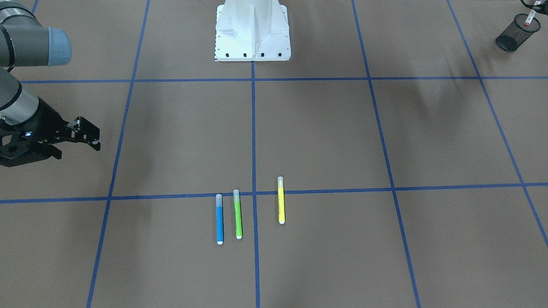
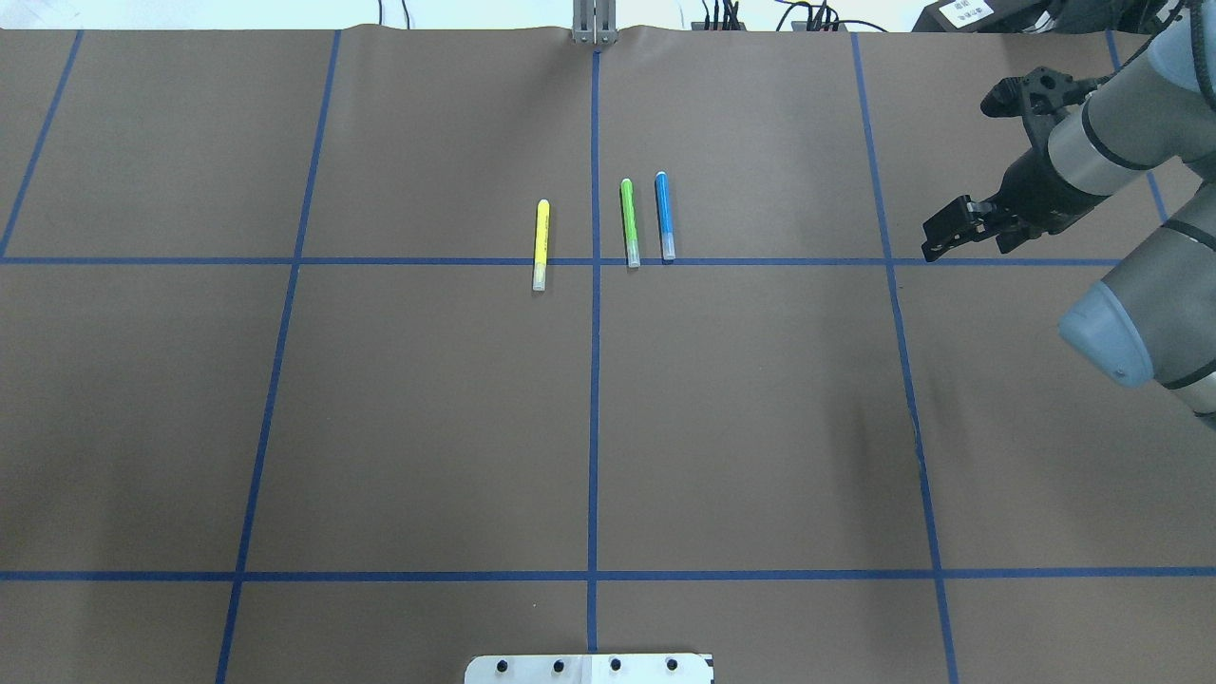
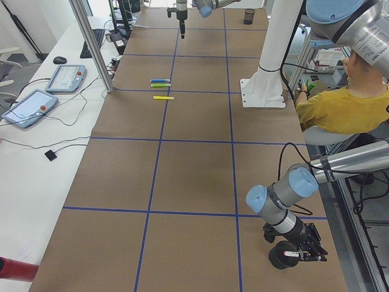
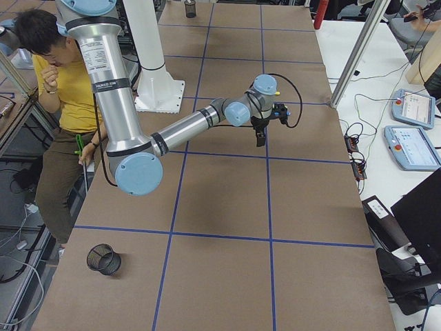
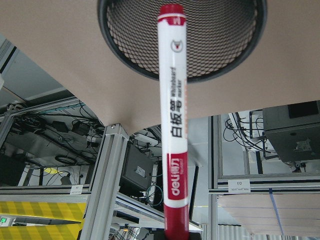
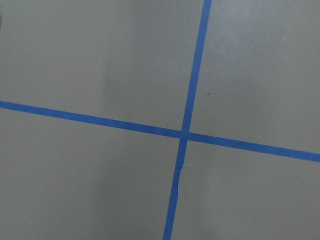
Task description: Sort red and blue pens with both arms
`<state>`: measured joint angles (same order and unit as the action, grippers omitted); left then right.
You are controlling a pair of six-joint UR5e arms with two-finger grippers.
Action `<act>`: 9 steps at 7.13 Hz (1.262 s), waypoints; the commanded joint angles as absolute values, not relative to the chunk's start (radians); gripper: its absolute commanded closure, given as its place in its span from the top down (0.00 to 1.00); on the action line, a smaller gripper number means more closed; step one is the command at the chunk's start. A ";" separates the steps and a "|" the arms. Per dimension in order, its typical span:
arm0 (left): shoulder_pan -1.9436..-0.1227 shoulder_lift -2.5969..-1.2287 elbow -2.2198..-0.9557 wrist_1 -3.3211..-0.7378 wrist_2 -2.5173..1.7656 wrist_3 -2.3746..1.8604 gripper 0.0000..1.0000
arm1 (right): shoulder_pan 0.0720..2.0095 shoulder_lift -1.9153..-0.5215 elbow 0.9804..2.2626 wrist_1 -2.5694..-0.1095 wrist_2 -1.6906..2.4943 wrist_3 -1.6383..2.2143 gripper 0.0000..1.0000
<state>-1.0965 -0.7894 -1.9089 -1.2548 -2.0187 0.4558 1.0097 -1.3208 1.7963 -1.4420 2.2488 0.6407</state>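
Note:
My left gripper is shut on the red marker, a white barrel with a red cap and a printed label. The marker's red end points into the mouth of a black mesh cup at the table's left corner. The blue highlighter lies on the table past the centre line, about 300 px left of my right gripper in the overhead view. That gripper hovers open and empty, also seen at the left of the front-facing view.
A green highlighter lies right beside the blue one, and a yellow one further left. A second mesh cup stands at the right end. The white pedestal is at the robot's side, with a seated person behind it.

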 commanded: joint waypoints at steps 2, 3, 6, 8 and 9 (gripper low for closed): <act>-1.097 -0.788 -1.907 -1.255 -2.036 0.457 0.06 | 1.009 -1.321 1.796 -1.442 2.249 0.641 0.99; -1.097 -0.788 -1.907 -1.255 -2.036 0.457 0.08 | 1.009 -1.321 1.795 -1.442 2.249 0.641 0.99; -1.095 -0.787 -1.904 -1.255 -2.037 0.489 0.99 | 1.009 -1.322 1.795 -1.442 2.249 0.641 0.99; -1.097 -0.787 -1.904 -1.255 -2.037 0.489 1.00 | 1.009 -1.322 1.793 -1.442 2.249 0.640 0.99; -1.095 -0.787 -1.904 -1.255 -2.037 0.489 1.00 | 1.009 -1.322 1.793 -1.442 2.249 0.641 0.99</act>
